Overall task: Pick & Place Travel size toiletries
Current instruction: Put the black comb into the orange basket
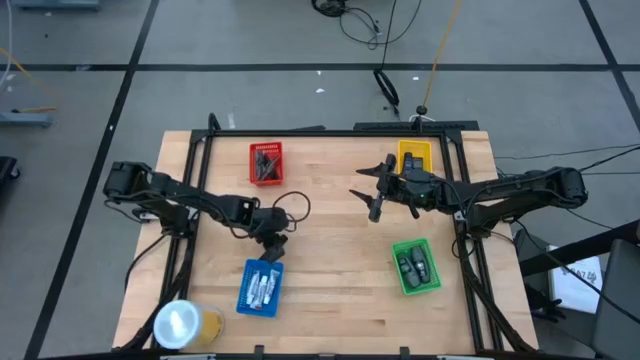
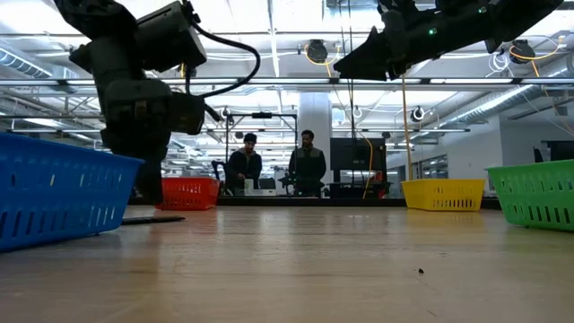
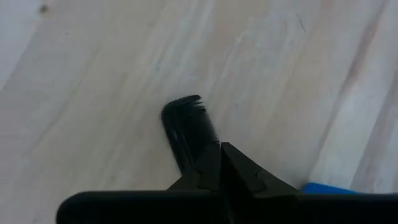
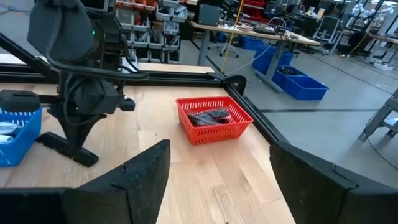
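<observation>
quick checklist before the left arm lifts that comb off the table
1. Left gripper shut on the black comb: ok.
2. Grip placement: near the middle, comb sticking out on both sides: ok.
3. Comb clear of the table: not yet.
4. Red tray holding dark pieces has room: ok.
5. Blue tray right beside the left gripper, could get bumped: not ok.
6. Right gripper open, hovering out of the way near the yellow tray: ok.
</observation>
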